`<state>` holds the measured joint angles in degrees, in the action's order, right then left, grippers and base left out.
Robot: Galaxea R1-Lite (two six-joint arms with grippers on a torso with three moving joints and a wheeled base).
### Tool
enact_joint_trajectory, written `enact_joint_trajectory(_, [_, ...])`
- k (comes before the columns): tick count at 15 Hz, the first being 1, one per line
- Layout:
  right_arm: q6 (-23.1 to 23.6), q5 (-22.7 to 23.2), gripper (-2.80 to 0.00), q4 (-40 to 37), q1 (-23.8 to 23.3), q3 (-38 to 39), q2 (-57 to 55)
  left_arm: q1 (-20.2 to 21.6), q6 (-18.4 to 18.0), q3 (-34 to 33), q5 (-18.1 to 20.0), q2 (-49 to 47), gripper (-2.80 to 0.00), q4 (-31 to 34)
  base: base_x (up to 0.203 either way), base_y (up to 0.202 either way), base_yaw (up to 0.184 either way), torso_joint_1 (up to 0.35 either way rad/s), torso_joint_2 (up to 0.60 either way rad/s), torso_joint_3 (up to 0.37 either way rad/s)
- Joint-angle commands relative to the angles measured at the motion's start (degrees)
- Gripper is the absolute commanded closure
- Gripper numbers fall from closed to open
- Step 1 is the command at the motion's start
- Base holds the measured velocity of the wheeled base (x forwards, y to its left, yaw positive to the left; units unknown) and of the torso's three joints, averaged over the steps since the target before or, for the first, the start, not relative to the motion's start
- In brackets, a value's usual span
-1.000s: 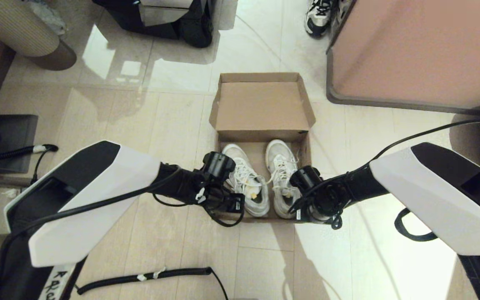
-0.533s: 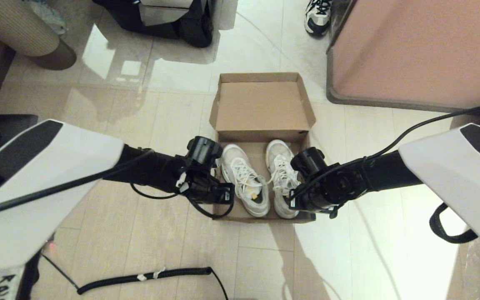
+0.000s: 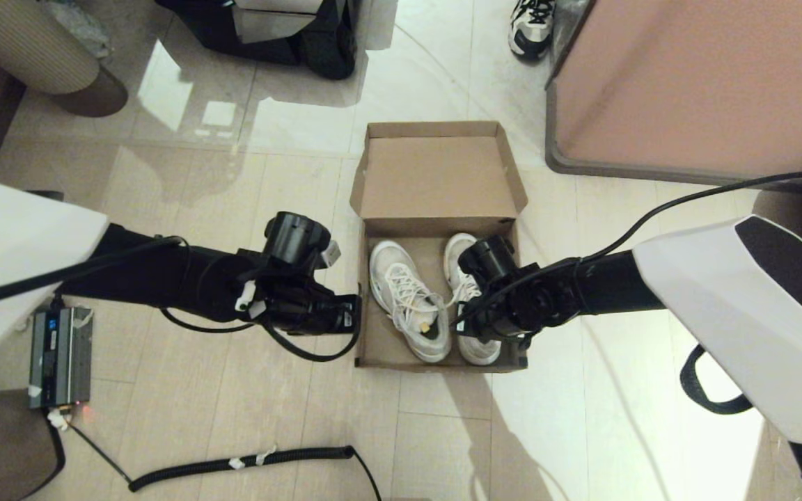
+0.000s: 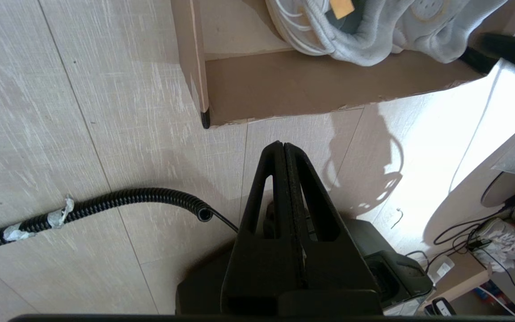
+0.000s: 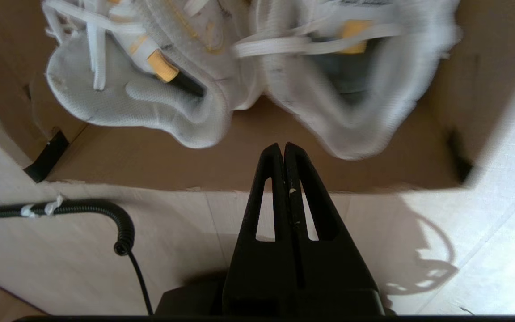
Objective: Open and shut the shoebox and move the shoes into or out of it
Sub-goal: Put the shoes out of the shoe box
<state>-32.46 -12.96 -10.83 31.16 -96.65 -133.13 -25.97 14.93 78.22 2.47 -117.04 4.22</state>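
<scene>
Both arms have swung leftward, so the right pincer (image 5: 283,150), pressed together, hangs nearer the 2 shoes (image 3: 411,299) lying lengthwise in the shoebox (image 3: 437,174) at centre frame, left pincer (image 4: 283,150) likewise together.

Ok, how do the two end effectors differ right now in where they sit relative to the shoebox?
The left end effector hangs over bare floor just outside the shoebox, off its near left corner; the right end effector sits over the box's near wall, close to the heels of the shoes. In the head view the left wrist lies beside the box, while the right wrist overlaps the right-hand shoe. Both are shut and empty, touching nothing.
</scene>
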Motion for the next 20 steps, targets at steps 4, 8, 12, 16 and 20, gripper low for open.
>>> enact_joint_trajectory(4, [-0.15,-0.06,0.0,-0.13,1.25,-6.95,-5.57,0.04,0.18,-0.79,0.07,0.5,0.0,-0.26,0.0,0.0,0.0,0.0,0.0,0.0])
enact_joint_trajectory(8, [-0.23,-0.64,-2.8,-1.47,1.27,-7.59,-4.75,0.13,0.18,-0.81,0.07,-0.2,0.0,-1.84,0.0,0.0,0.0,0.0,0.0,0.0])
enact_joint_trajectory(12, [-0.23,-2.41,-2.8,-1.25,1.12,-7.91,-5.81,1.34,0.13,-1.31,-0.01,-0.47,0.0,-1.84,0.0,0.0,0.0,0.0,0.0,0.0])
enact_joint_trajectory(16, [-0.22,-3.46,-2.8,-1.34,1.09,-14.33,-10.5,2.15,0.1,-2.78,0.07,-0.2,0.0,-1.93,0.0,0.0,0.0,0.0,0.0,0.0])
enact_joint_trajectory(20, [-0.05,-5.1,-2.8,-0.96,1.18,-15.67,-14.34,2.5,0.18,-3.16,0.07,0.06,0.0,-1.93,0.0,0.0,0.0,0.0,0.0,0.0])
